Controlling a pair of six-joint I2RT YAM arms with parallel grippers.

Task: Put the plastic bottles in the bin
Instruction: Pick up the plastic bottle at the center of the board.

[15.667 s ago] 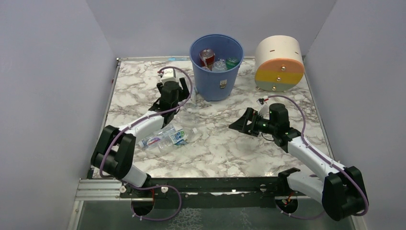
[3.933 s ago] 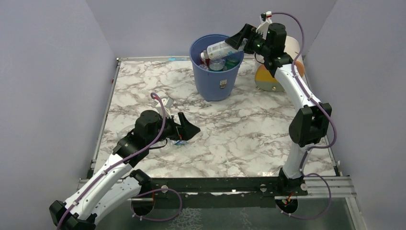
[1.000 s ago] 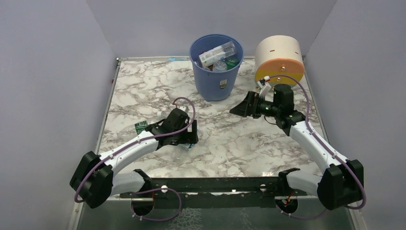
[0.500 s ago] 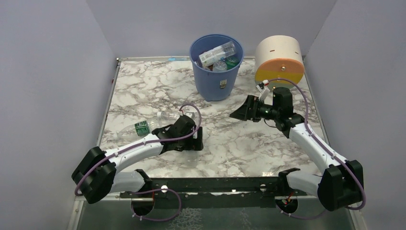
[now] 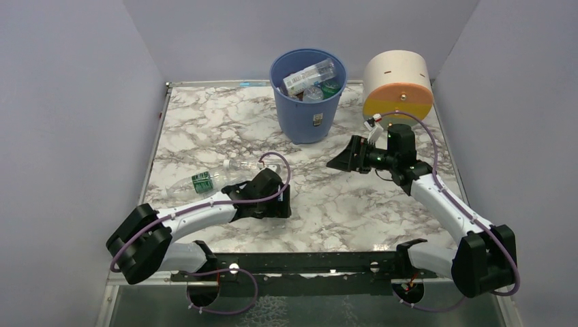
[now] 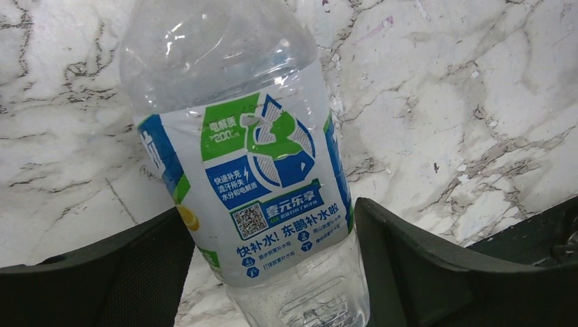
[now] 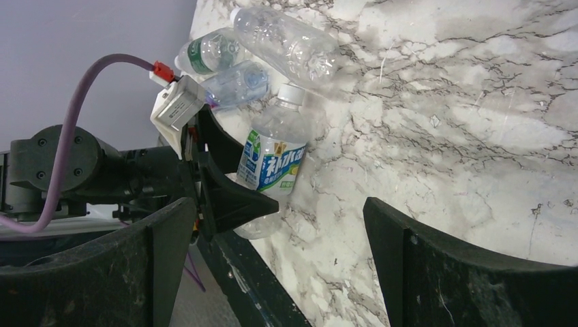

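A clear plastic bottle with a blue and green label (image 6: 259,170) lies on the marble table between my left gripper's (image 6: 269,211) fingers, which are closing on both its sides. The right wrist view shows the same bottle (image 7: 272,160), white cap pointing away from the left gripper. Three more bottles lie left of my left gripper (image 5: 276,203): one green-labelled (image 5: 203,181), one plain clear (image 5: 242,165), one bluish. The blue bin (image 5: 307,116) at the back holds several bottles (image 5: 308,73). My right gripper (image 5: 339,162) hovers open and empty right of centre, its fingers (image 7: 170,231) framing the left gripper.
A cream drum with orange and yellow bands (image 5: 397,88) stands right of the bin. Grey walls close in the table on three sides. A black rail (image 5: 307,262) runs along the near edge, close under the left gripper.
My left gripper moved towards the near edge and its fingers came down around the blue-labelled bottle. The green-labelled and clear bottles came into view behind it. The right arm barely moved.
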